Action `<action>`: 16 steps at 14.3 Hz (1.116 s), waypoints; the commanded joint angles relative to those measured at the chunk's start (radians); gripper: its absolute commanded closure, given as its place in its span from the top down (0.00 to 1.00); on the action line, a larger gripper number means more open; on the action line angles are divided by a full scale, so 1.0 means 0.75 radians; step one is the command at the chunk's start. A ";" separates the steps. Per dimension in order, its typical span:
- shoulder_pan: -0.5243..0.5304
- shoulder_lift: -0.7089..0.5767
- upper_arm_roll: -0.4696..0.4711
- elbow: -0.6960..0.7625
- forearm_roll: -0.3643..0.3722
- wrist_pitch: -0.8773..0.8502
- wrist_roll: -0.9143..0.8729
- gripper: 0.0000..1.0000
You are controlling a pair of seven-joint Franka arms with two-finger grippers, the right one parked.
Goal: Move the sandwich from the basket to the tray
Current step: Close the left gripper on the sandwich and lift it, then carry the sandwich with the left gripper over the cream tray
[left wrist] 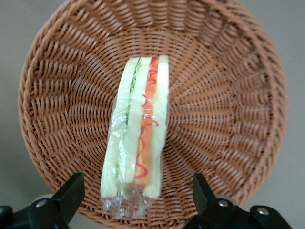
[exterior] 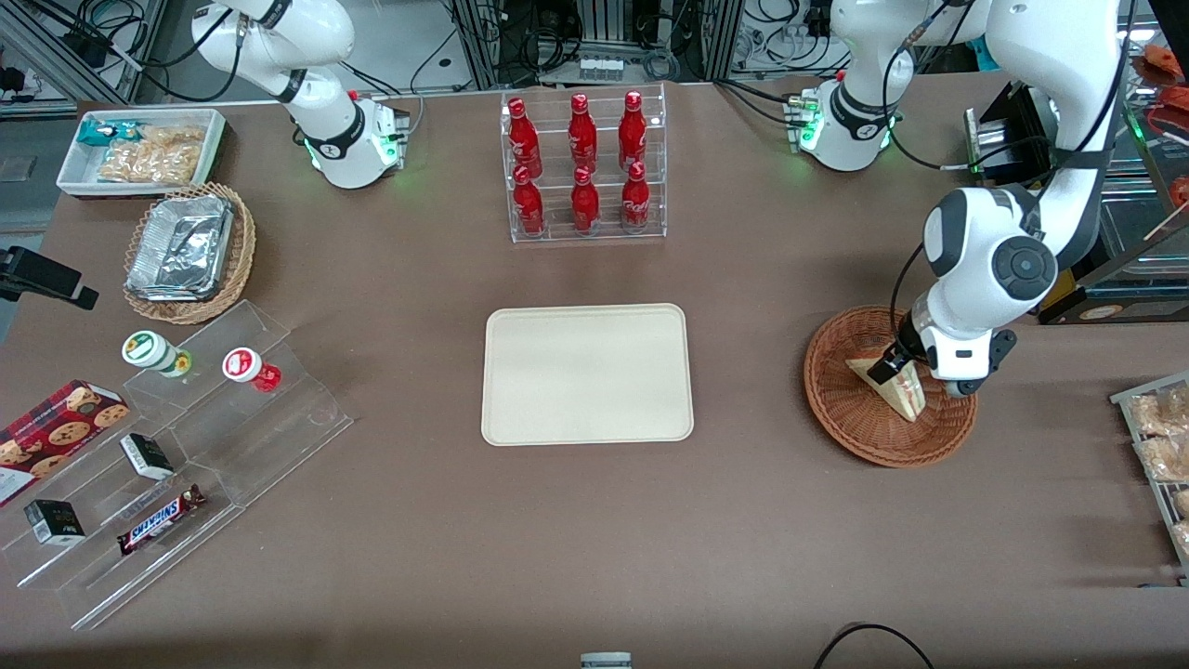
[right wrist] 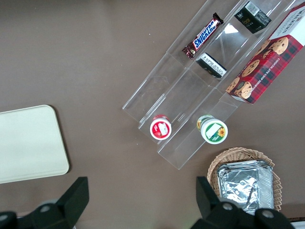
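Note:
The sandwich (exterior: 894, 388) (left wrist: 139, 129), a plastic-wrapped wedge of white bread with red and green filling along its cut edge, lies in the reddish-brown wicker basket (exterior: 841, 413) (left wrist: 228, 95) toward the working arm's end of the table. My left gripper (exterior: 903, 370) (left wrist: 137, 193) hangs low over the basket, open. Its two black fingers (left wrist: 71, 193) stand wide apart on either side of the sandwich's wrapped end, with gaps between them and the wrap. The cream tray (exterior: 587, 373) (right wrist: 28, 143) lies flat at the table's middle with nothing on it.
A clear rack of red bottles (exterior: 583, 167) stands farther from the front camera than the tray. Toward the parked arm's end are a stepped acrylic shelf with snacks (exterior: 186, 446), a tan basket of foil containers (exterior: 190, 251) and a white snack bin (exterior: 139, 149). A snack rack (exterior: 1161, 446) sits at the working arm's table edge.

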 commanded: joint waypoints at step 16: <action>-0.418 0.197 -0.075 0.663 0.040 -0.604 0.213 0.04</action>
